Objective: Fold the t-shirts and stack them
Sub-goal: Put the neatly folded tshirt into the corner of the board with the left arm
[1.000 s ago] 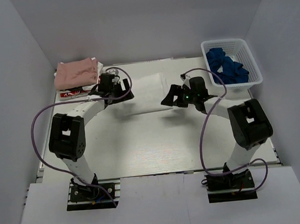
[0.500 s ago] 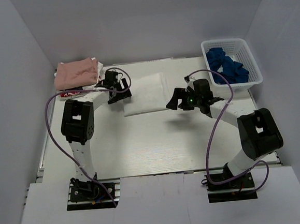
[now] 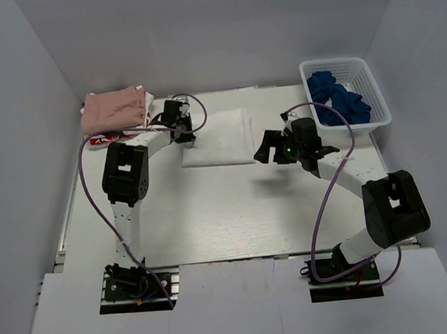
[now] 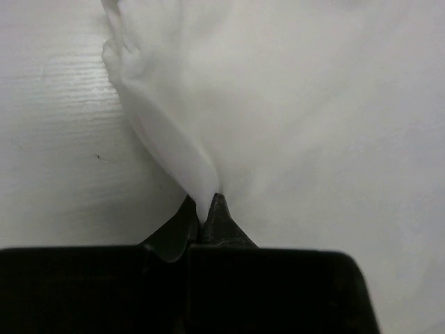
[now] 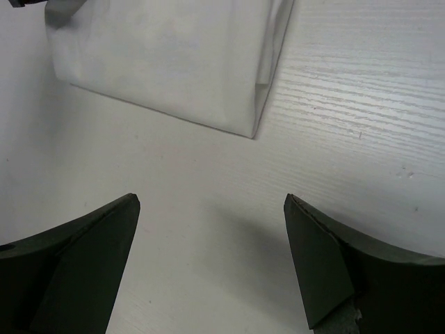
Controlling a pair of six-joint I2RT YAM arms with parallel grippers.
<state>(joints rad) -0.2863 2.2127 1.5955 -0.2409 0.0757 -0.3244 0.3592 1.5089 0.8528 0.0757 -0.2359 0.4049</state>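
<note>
Reaching farther up-frame, our left gripper (image 4: 208, 207) now pinches the folded white tee (image 3: 223, 136), centre frame; our right gripper (image 5: 211, 202) hangs with fingers wide apart. Stacking seems in hand: next we likely lift it clear onto the pink tee (image 3: 113, 108), upper left.

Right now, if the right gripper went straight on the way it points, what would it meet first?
Likely the near edge of the folded white cloth t-shirt, though the right gripper may touch the white table first; depth is unclear.

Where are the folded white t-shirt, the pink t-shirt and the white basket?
folded white t-shirt (image 3: 219, 136), top view, middle of the cloth
pink t-shirt (image 3: 113, 108), top view, centre of its upper fold
white basket (image 3: 379, 89), top view, right rim
</note>
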